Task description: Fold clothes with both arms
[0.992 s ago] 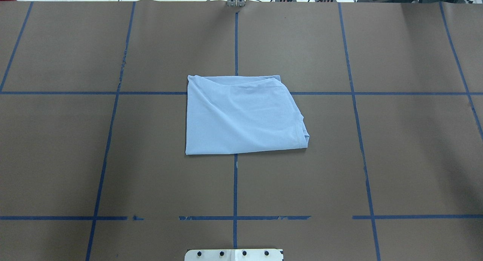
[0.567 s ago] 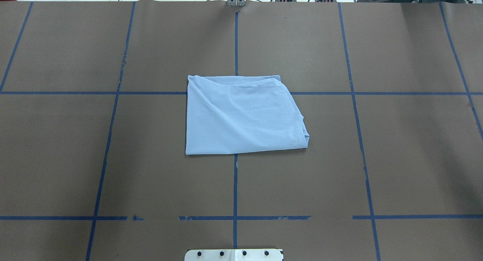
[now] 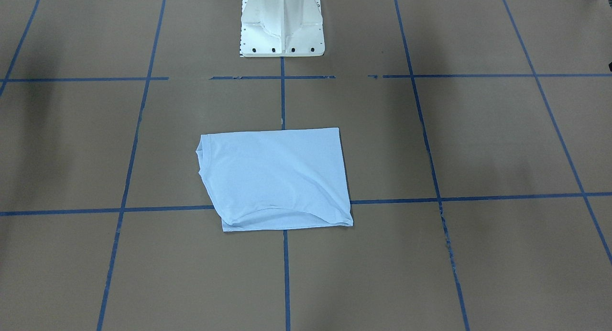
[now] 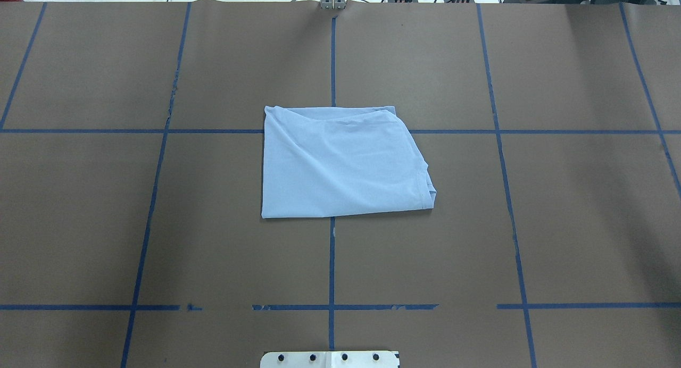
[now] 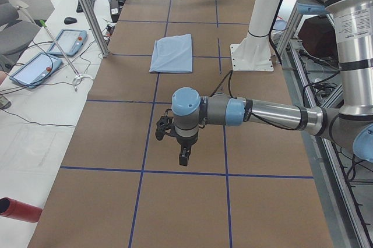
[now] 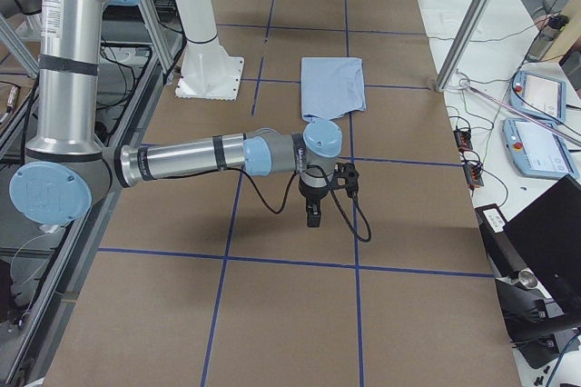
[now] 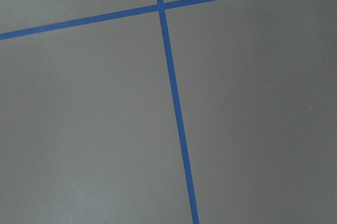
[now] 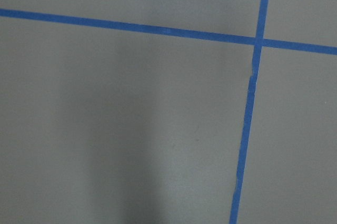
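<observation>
we see a light blue t-shirt [image 4: 340, 166] folded into a rough rectangle, lying flat at the middle of the brown worktop [image 4: 106, 224], away from every edge. the left gripper [image 5: 183, 158] and right gripper [image 6: 314, 214] hang above opposite ends of the worktop, well apart from the shirt. we cannot tell whether their fingers are spread or pressed together.

Robotics lab, teach pendants [image 5: 69, 41] (two), blue tape grid [image 4: 332, 261], aluminium posts [image 5: 88, 9].

lt blue tee [image 4: 340, 163], brown table [image 4: 574, 219], blue tape [image 4: 331, 267]
</observation>
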